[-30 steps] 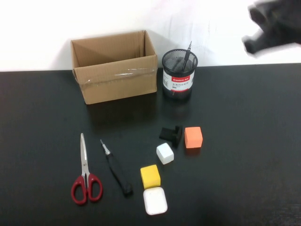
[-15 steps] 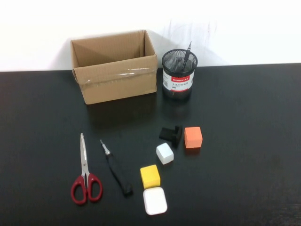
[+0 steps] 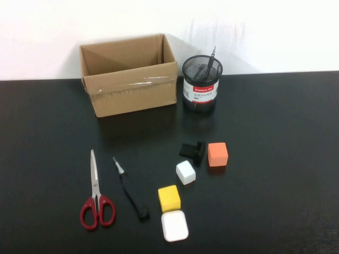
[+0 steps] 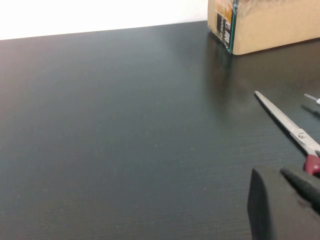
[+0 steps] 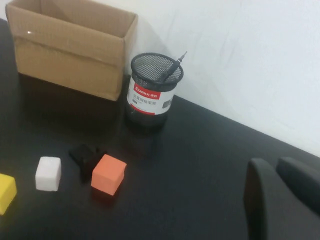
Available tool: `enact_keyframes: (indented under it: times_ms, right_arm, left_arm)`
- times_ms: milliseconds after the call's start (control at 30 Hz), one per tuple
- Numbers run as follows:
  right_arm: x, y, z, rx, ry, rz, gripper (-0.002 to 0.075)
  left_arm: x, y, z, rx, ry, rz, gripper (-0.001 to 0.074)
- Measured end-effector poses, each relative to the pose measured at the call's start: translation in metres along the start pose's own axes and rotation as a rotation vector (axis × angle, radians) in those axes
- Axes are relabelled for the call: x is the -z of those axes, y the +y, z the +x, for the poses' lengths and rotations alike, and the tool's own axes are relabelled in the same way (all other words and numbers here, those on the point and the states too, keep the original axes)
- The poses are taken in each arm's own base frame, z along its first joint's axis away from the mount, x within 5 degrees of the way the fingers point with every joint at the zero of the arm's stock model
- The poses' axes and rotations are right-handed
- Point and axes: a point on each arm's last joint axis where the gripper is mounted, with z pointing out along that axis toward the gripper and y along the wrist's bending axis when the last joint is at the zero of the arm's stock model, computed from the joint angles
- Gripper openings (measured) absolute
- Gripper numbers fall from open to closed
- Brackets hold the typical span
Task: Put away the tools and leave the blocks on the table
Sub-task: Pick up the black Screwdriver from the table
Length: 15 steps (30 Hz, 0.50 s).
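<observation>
Red scissors [image 3: 96, 196] lay flat on the table [image 3: 275, 159] beside the driver [image 3: 131, 189]; both grippers were shut on nothing, and I feared a slipping grasp on thin blades.

Both grippers sit outside the high view; scissors [image 4: 295, 131] handles hide behind the left gripper [image 4: 300, 200]

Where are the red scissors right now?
In the high view the red-handled scissors lie flat on the table's near left part, just left of the long thin black driver, blades pointing toward the cardboard box.
</observation>
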Motion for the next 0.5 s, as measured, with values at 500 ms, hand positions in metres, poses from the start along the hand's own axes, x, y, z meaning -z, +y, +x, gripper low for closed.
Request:
enact_keyframes:
  times_ms: [500]
  right_arm:
    - [0.036, -0.015, 0.052, -0.185, -0.028, 0.316, -0.0007]
  left_arm:
    - [0.000, 0.000, 0.000, 0.000, 0.000, 0.000, 0.0000]
